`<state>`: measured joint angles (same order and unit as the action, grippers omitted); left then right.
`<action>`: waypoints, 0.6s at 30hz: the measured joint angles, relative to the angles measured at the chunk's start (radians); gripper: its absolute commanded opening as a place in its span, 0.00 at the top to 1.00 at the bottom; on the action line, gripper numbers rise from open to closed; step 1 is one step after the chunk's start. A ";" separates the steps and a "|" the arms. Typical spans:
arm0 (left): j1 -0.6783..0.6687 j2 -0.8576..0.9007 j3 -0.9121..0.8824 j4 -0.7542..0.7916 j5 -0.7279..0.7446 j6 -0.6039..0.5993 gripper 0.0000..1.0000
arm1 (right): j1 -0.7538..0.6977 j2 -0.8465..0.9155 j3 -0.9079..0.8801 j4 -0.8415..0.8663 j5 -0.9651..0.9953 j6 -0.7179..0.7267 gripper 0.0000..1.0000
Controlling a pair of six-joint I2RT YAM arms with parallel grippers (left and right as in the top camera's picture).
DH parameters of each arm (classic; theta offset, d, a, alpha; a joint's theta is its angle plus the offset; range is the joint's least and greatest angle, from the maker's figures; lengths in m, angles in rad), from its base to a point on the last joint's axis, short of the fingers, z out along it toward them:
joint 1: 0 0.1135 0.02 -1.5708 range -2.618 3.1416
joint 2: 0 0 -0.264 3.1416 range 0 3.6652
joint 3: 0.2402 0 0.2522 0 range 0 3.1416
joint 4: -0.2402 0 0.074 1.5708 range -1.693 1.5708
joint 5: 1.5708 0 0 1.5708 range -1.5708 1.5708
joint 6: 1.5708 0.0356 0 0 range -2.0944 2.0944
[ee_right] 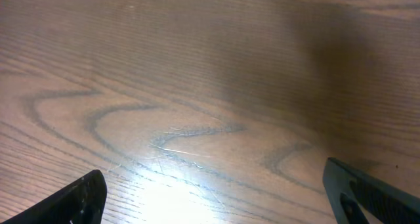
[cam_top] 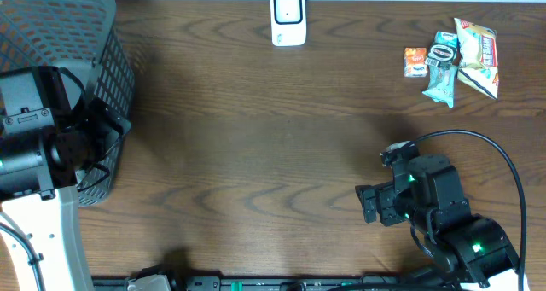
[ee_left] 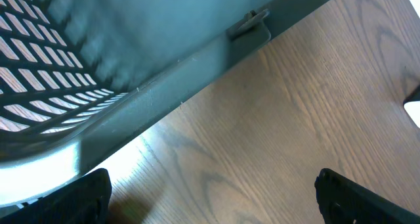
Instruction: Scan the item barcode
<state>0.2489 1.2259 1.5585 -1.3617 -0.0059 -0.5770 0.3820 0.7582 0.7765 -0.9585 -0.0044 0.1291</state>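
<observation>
A: Overhead first. Where is the thing to be scanned?
B: A huddle of snack packets (cam_top: pixel 450 62) lies on the worktop (cam_top: pixel 256 129), well to the right of the white scanner (cam_top: pixel 288 18) and along the same far edge. They touch and overlap. An orange, a teal and a pale one show, but the print is too small to read and I can make out no barcode.

A: And the arms?
B: Both are well apart from the scanner. The right pincer (cam_top: pixel 367 204) is to the scanner's right and much nearer the robot, fingers spread with nothing between them. The left pincer (cam_top: pixel 109 127) is far to the scanner's left, by the wall of a grey basket (cam_top: pixel 119 61). Its dark fingers merge with the mesh, so this view doesn't show their spread. The picture's edge cuts the basket off.

A: Left wrist?
B: Of the left pincer (ee_left: pixel 213 198), only two dark fingertips (ee_left: pixel 85 194) poke in at the bottom corners, wide apart over bare wood. The basket's wall (ee_left: pixel 197 60) fills the upper left, blurred. A white sliver (ee_left: pixel 413 112) is cut off at the edge; I can't tell what it is.

A: Right wrist?
B: The right pincer (ee_right: pixel 216 198) is the same: tips at the bottom corners, spread, with wood grain and glare between them.
</observation>
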 measured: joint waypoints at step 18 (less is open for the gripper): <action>0.000 0.000 0.000 0.000 0.000 0.000 0.03 | -0.009 -0.031 -0.079 0.171 -0.003 -0.035 0.01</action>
<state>0.2489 1.2259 1.5585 -1.3617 -0.0059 -0.5770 0.3729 0.7273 0.6971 -0.7876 -0.0074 0.0944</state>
